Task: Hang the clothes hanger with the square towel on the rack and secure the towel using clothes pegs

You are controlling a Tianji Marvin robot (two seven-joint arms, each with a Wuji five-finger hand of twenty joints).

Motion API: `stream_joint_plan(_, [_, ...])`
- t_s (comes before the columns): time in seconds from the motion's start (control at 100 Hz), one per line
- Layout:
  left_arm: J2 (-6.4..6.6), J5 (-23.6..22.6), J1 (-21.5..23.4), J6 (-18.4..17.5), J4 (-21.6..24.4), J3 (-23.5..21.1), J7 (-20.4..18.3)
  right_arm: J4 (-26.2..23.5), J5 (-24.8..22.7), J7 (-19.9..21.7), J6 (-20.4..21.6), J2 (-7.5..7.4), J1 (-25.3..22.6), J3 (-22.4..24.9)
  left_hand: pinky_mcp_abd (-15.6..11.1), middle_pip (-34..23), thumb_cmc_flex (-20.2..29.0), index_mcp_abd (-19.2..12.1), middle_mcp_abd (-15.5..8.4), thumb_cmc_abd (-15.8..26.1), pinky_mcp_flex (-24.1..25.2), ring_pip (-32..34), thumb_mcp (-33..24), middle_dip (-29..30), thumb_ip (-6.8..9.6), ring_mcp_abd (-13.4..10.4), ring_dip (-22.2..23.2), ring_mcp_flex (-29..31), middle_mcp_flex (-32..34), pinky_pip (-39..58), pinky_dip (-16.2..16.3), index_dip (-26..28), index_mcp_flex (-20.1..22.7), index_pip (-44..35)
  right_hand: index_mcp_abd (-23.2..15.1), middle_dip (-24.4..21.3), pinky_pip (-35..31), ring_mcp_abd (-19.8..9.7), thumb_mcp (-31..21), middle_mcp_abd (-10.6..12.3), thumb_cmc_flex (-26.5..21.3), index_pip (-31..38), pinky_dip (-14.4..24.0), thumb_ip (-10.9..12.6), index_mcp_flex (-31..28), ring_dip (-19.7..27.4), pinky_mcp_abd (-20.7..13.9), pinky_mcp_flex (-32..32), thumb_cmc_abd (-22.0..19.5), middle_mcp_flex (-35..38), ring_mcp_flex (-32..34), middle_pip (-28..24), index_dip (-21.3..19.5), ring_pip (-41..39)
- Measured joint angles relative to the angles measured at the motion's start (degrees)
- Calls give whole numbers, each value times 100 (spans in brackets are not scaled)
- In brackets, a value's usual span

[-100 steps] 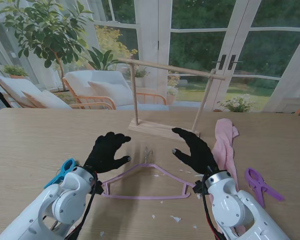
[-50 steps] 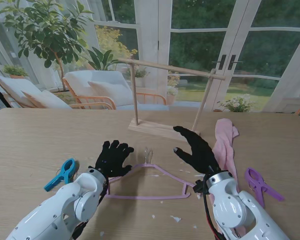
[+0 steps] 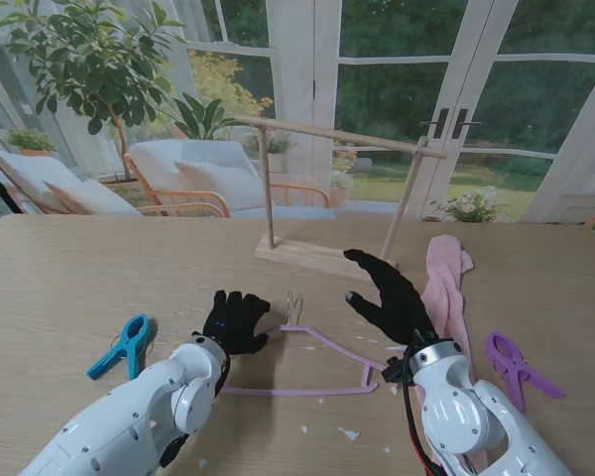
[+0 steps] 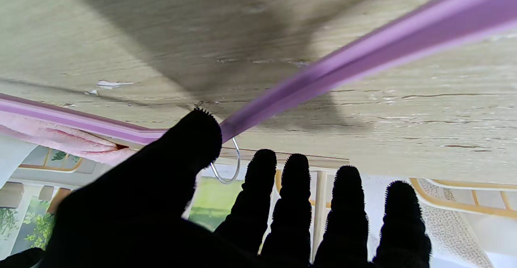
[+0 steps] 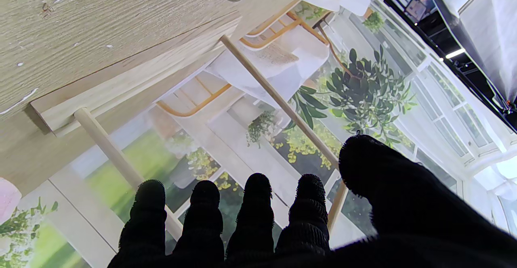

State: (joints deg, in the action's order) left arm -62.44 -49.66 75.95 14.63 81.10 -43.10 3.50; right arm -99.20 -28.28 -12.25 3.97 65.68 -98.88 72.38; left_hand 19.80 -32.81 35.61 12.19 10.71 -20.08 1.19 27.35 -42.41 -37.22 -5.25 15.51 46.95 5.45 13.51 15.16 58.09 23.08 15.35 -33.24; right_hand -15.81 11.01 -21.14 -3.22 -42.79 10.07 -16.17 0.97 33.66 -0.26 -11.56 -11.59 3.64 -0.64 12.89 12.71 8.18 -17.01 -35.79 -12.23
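Note:
A purple clothes hanger (image 3: 317, 377) lies flat on the table, its metal hook (image 3: 294, 305) pointing toward the wooden rack (image 3: 339, 193). My left hand (image 3: 235, 320) hovers low over the hanger's left shoulder, fingers spread, thumb near the purple bar (image 4: 363, 46); it holds nothing. My right hand (image 3: 389, 297) is open above the hanger's right side, between the hook and the pink towel (image 3: 446, 288). The towel lies crumpled at the right. A blue peg (image 3: 125, 344) lies at the left, a purple peg (image 3: 516, 365) at the right. The rack's bar (image 5: 278, 100) shows in the right wrist view.
Small white flecks (image 3: 349, 433) dot the table near me. The rack's flat base (image 3: 317, 256) sits just beyond both hands. Behind the table are glass doors, chairs and plants.
My left hand has dropped and moved right toward the hanger's left shoulder, uncovering the blue peg. The right hand has barely moved.

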Motion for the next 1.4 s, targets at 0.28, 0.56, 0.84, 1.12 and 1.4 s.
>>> stream_joint_plan(0.28, [-118, 321, -203, 205, -315, 307, 148, -25, 51, 37, -52, 0, -11, 17, 0, 46, 25, -148, 0, -194, -19, 9, -343, 136, 1, -24, -1, 0, -24, 0, 0, 510, 848, -836, -8, 4, 0, 0, -63, 0, 0, 67, 1, 0, -71, 0, 0, -6, 0, 0, 0, -13, -6, -4])
stream_joint_plan(0.56, [-334, 853, -123, 279, -407, 189, 554, -43, 51, 42, -90, 0, -20, 22, 8, 87, 1995, -425, 0, -285, -101, 534, 1301, 222, -377, 75, -183, 0, 455, 0, -1, 64, 2214, -1507, -8, 35, 0, 0, -63, 0, 0, 66, 1, 0, -71, 0, 1, -7, 0, 0, 0, -74, -60, -27])
stream_joint_plan(0.84, [-284, 944, 315, 286, 367, -360, 116, -55, 58, 35, -109, 3, -29, 22, 62, 89, 2347, -174, 73, -282, -112, 535, 1521, 289, -378, 147, -319, 0, 854, 0, -1, 76, 2474, -1505, -8, 40, 0, 0, -63, 0, 0, 70, 2, 0, -71, 0, 1, -8, 0, 0, 0, -134, -73, -73])
stream_joint_plan(1.12, [-163, 1058, 789, 72, 1106, -1054, -371, -59, 59, 14, -116, 6, -32, 18, 518, 124, 2354, 4, 232, -281, -732, 457, 1520, 137, -379, 519, -608, 917, 2378, 47, -68, 153, 2607, -1480, -8, 43, 0, 0, -63, 0, 0, 131, 2, 0, -71, 0, 1, -10, 0, 0, 0, -144, -128, -75])
stream_joint_plan(1.4, [-92, 1283, 1070, -219, 1458, -1496, -565, -61, 62, -11, -142, 12, -29, 7, 803, 513, 2354, 22, 406, -281, -921, 669, 1516, 339, -379, 871, -722, 1683, 3195, 1693, -441, 154, 2781, -1374, -8, 46, 0, 0, -121, 0, 0, 134, 3, 0, -71, 0, 3, -54, 0, 0, 0, -157, -132, -93])
